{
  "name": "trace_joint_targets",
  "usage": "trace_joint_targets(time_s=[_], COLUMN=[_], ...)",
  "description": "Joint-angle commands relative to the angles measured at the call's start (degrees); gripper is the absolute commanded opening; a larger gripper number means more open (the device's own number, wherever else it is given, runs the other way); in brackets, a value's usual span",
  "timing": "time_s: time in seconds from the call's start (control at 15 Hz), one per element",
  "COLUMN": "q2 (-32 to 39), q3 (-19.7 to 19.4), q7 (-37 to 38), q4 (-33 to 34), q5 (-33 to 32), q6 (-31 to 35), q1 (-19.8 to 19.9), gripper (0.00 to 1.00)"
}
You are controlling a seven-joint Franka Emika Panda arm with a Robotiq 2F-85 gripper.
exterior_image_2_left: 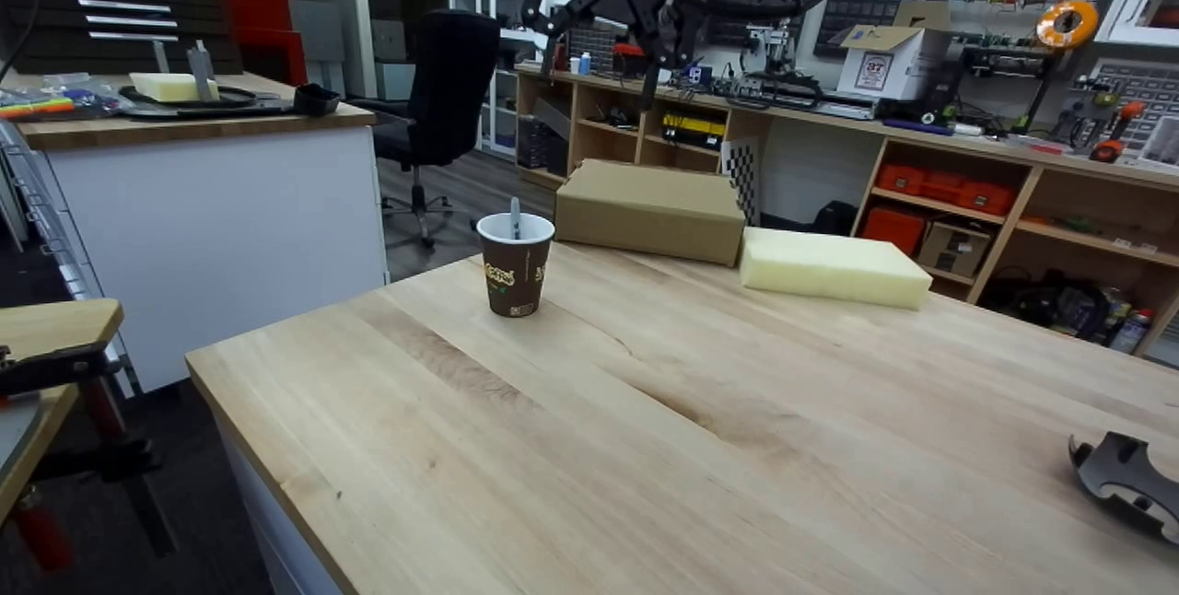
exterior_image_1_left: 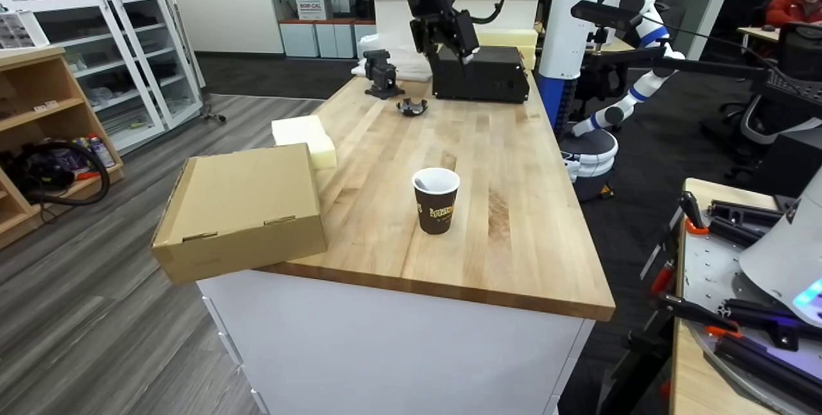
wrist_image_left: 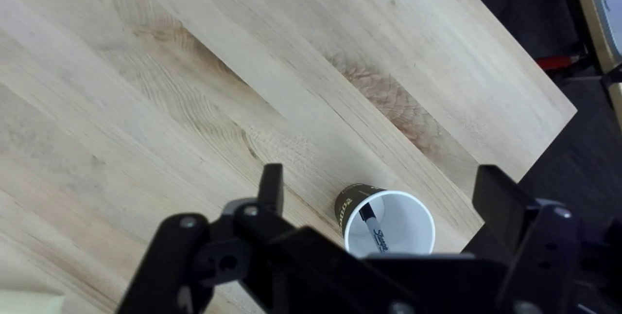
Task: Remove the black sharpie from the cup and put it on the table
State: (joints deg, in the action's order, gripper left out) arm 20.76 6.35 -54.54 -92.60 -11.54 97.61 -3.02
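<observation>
- My black two-jawed claw (wrist_image_left: 382,190) hung high over the white-based wooden desk (exterior_image_1_left: 536,254), its jaws spread wide, released, nothing gripped between them.
- Below, well apart from it, the small white paper cup with a dark brown printed band (exterior_image_1_left: 437,204) stood upright on the wood; the wrist view showed it beneath their gap.
- Inside leaned the slim grey-barrelled marker with a black cap, the black sharpie (wrist_image_left: 374,230); the cap sat lower, and in an exterior view the sharpie (exterior_image_2_left: 516,218) poked its grey end above the rim.
- I judged the step in hand to be the approach: the marker was not yet out.
- The next move, I reckoned, called for travelling over the cup and coming down with the jaws straddling only that grey end, then drawing the marker up along its lean; pinching the paper wall might tip the cup.
- After that, the wood beside the cup seemed right for laying the marker down.
- Farther out, the flat tan cardboard box (exterior_image_1_left: 241,203) jutted past the desk's edge, the pale yellow foam block (exterior_image_2_left: 834,269) just beside it.
- Farther still, the dark curved piece (exterior_image_1_left: 411,107) lay near the large black box (exterior_image_1_left: 493,79).
</observation>
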Motion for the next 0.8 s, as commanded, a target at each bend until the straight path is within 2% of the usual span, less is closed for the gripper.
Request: trace_joint_targets(time_s=[0.0,0.27,0.73], q2=[3.95,8.67,18.21], q3=[0.27,0.01,1.11], q7=[-0.35,4.73,12.78], q4=[4.89,8.83,18.28], q5=[-4.49,-7.38,-5.66], q6=[-3.18,-4.78,-7.13], q1=[-2.26,-4.99,-8.54], gripper=[1.0,1.0,1.0])
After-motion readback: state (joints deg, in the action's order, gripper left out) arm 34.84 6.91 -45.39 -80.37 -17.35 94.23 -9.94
